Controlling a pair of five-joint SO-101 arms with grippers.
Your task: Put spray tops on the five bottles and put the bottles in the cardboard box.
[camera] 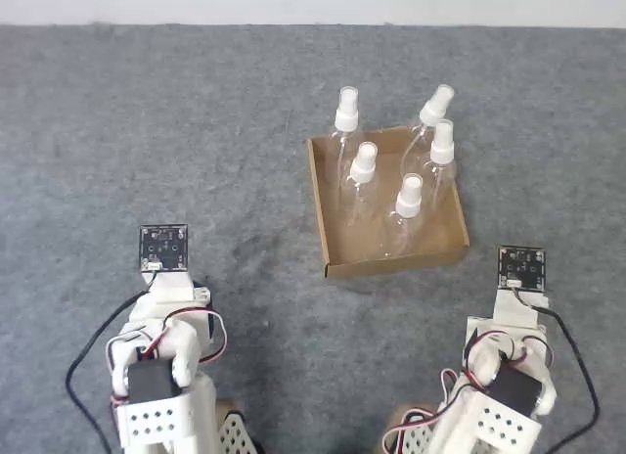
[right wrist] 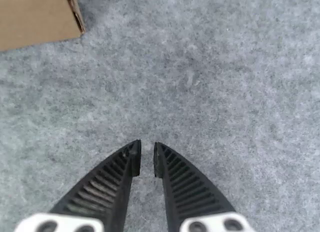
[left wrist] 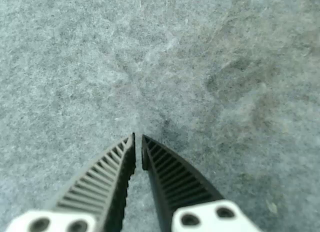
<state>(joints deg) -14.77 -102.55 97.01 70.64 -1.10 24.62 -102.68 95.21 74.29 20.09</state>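
Right wrist view: cardboard box (right wrist: pixel 35 17) beyond left pincer, apart.

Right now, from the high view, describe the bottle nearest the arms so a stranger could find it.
Find the cardboard box on the grey felt, right of centre. Five clear bottles with white spray tops stand inside. Pick the bottle closest to the wall facing the arms, in front of the other four.

The cardboard box (right wrist: pixel 35 17) (all but one corner) runs off the right wrist picture's edge.
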